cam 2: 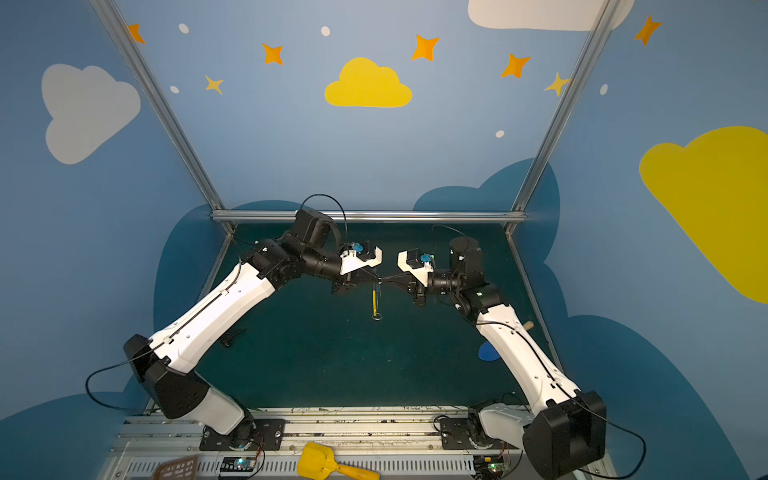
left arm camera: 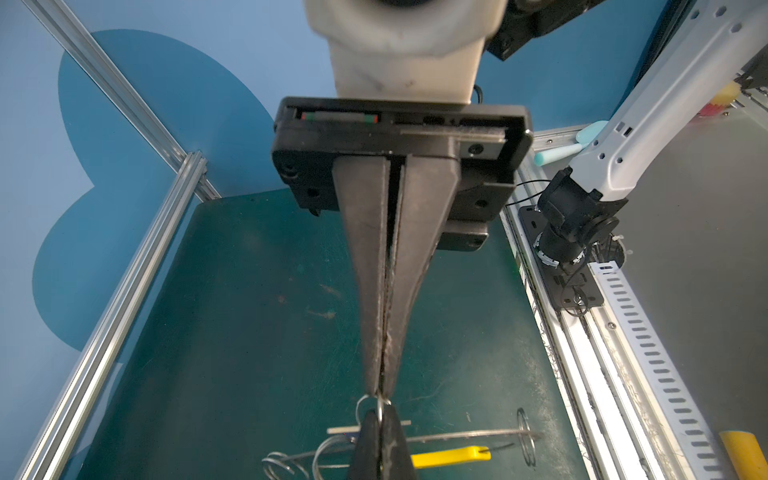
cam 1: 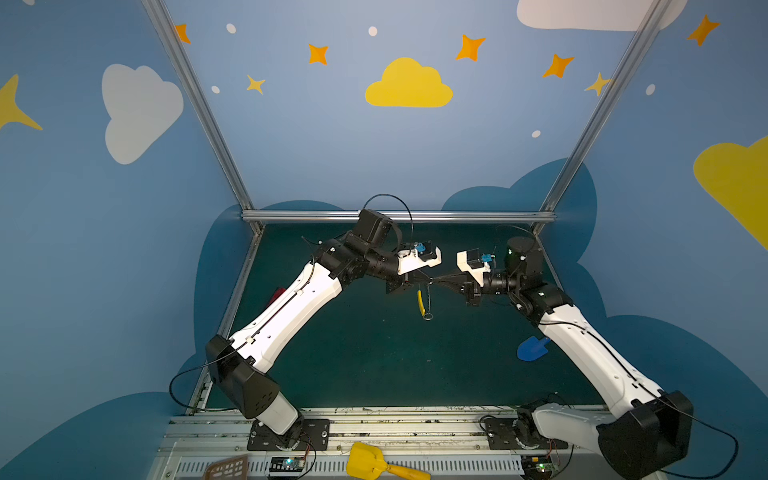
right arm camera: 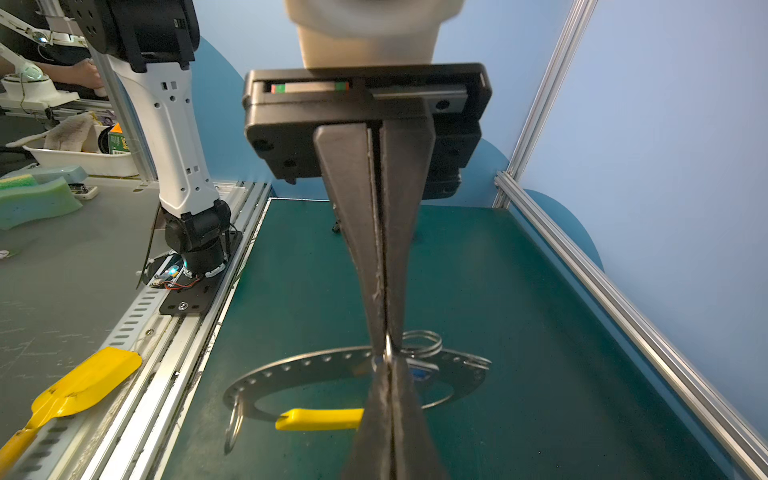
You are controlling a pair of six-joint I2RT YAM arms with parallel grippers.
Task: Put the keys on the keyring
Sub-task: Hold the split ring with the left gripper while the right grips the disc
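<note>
Both grippers meet tip to tip mid-air over the mat's [cam 1: 374,361] centre. Left gripper [left arm camera: 379,390] and right gripper [right arm camera: 386,351] are clamped tight on the thin wire loop [left arm camera: 365,405]. The keyring [right arm camera: 291,368], a flat grey hoop with a dotted rim and a yellow plastic arc [right arm camera: 320,419], hangs straight down from that pinch. We see the key [right arm camera: 419,374] with its blue tag just under the tips, equally near both arms. We can't tell if it's threaded.

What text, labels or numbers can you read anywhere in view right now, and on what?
No text can be read.
Green package in the white tray: print too blurred to read.
Keyring, yellow shovel: no markings show.
</note>
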